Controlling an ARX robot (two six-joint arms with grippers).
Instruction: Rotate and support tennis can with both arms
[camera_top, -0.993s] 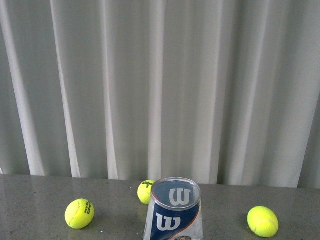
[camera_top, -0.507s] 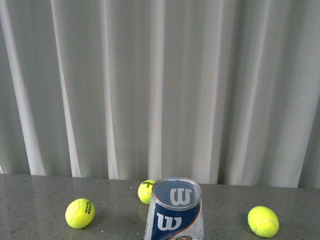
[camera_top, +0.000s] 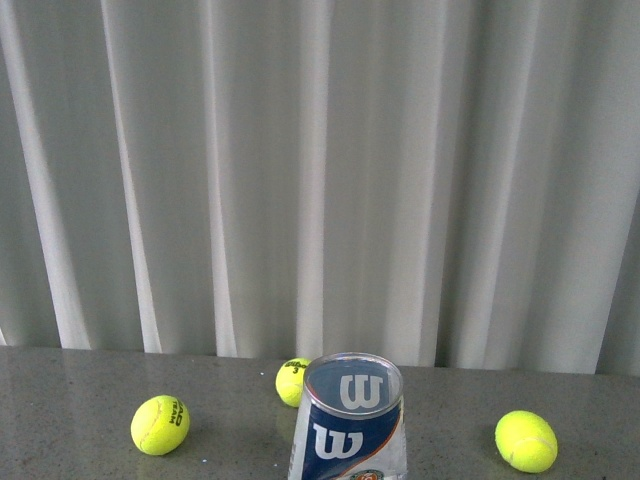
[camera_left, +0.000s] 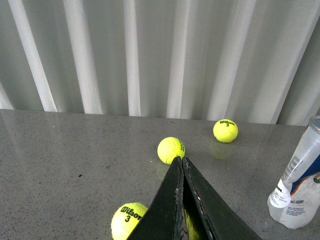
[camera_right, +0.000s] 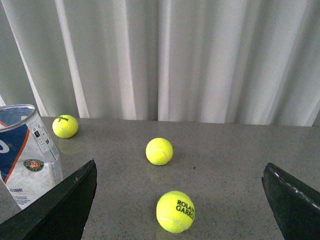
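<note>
The can (camera_top: 348, 420) stands upright on the grey table (camera_top: 70, 400), close in at the near edge of the front view with its lower part cut off by the frame. It is clear plastic with a blue and white "W" label, and looks empty. Nothing touches it, and neither arm shows from the front.

A ball (camera_top: 292, 382) lies just behind the can, a little to its left. A second ball (camera_top: 160, 425) sits off to the can's left, and a third ball (camera_top: 526, 441) off to its right, both well apart from it. Behind everything hangs a pale pleated curtain (camera_top: 320, 170).

The left gripper (camera_left: 182, 165) has its two black fingers pressed together, holding nothing. It is well to the left of the can (camera_left: 298, 190), which appears at the edge of that wrist view. Another ball marked "Wilson 3" (camera_left: 127, 221) lies on the table beside that gripper.

The right gripper (camera_right: 180, 200) is spread wide, its fingers (camera_right: 60, 210) showing at either side of its view, empty. The can (camera_right: 27, 155) stands just beside one finger, not touching it that I can see. A ball printed "Roland Garros" (camera_right: 175, 211) lies in front of that gripper.
</note>
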